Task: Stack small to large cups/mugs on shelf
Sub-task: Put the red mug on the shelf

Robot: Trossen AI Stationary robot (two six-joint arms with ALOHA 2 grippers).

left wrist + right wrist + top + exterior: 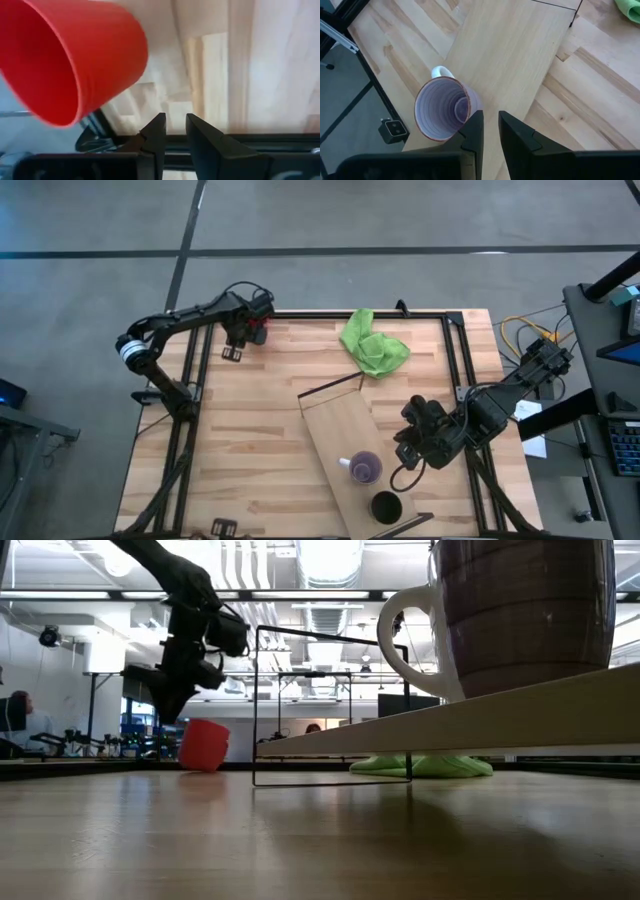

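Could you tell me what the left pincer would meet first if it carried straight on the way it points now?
Probably the bare tabletop; the red cup sits off to one side of the left pincer, though depth is unclear.

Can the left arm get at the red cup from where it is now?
Probably yes. The left gripper hangs right beside the red cup at the table's far left corner, nothing stands between them, and its fingers hold nothing, though the gap between them looks narrow.
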